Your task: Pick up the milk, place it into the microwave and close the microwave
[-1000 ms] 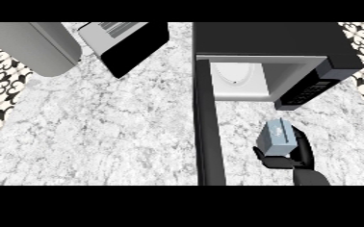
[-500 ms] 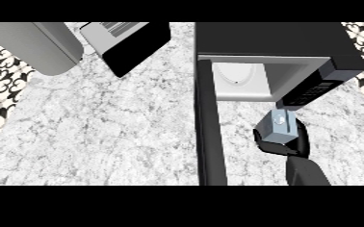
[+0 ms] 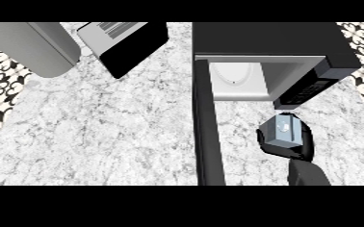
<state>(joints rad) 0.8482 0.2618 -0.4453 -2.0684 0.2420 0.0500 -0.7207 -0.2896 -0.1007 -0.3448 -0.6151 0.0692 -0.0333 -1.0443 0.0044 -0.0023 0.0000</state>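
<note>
Near right: right hand (image 3: 302, 144) comes in from the lower edge, fingers curled round the milk (image 3: 283, 131), one small carton, held above the counter (image 3: 107, 130). It sits just near of the microwave (image 3: 277, 43), off the right end of the opening, below the control panel (image 3: 313, 87). Left hand not in view.

Near centre: microwave door (image 3: 207, 125) stands wide open, swung toward the near edge, seen edge-on as a dark bar left of the carton.

Middle: cavity open, pale turntable plate (image 3: 235, 74) visible inside, nothing on it.

Far left: one grey rounded appliance (image 3: 39, 48), and beside it one dark slanted appliance (image 3: 128, 43); both well apart from the work.

Progress, as judged: pick-up done, carton in hand. Left to do: carry it left and farther in, into the cavity, set it down, release, then swing the door shut.

Count: one milk, one microwave, one door, one hand showing, two other appliances.
</note>
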